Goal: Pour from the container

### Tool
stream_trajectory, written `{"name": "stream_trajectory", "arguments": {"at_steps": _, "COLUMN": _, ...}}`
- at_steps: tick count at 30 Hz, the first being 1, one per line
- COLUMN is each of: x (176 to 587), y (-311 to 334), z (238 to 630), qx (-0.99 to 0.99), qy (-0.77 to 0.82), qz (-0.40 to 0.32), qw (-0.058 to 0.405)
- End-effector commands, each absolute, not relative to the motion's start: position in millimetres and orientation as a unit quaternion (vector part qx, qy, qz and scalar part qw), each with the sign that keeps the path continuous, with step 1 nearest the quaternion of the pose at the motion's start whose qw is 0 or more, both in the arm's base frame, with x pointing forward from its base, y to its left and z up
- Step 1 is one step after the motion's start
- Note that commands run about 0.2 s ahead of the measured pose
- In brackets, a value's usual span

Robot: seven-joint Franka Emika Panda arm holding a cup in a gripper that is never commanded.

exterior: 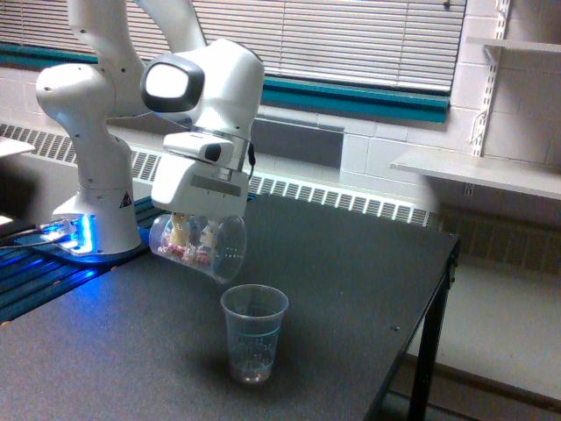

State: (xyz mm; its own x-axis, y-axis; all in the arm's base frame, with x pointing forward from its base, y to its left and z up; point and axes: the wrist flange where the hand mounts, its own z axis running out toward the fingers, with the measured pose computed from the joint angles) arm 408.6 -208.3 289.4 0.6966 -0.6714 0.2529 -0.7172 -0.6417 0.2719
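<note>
The gripper [195, 230] clamps the container [198, 247], tipped on its side just above and left of the tapered cup [253, 331]; its small pieces seem still inside, so pouring remains.

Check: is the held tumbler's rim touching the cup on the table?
Apart. The exterior view shows dark table between the tumbler rim and the cup rim below.
</note>
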Motion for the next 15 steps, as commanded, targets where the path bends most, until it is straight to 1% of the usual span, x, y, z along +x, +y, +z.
{"name": "stream_trajectory", "arguments": {"at_steps": 1, "x": 415.3, "y": -205.0, "z": 297.7, "qx": 0.901, "qy": -0.383, "qz": 0.062, "qw": 0.196}}
{"name": "stream_trajectory", "arguments": {"at_steps": 6, "x": 416.2, "y": -204.4, "z": 300.6, "qx": 0.899, "qy": -0.382, "qz": 0.059, "qw": 0.206}}
{"name": "stream_trajectory", "arguments": {"at_steps": 15, "x": 415.4, "y": -200.5, "z": 297.7, "qx": 0.899, "qy": -0.384, "qz": 0.047, "qw": 0.207}}
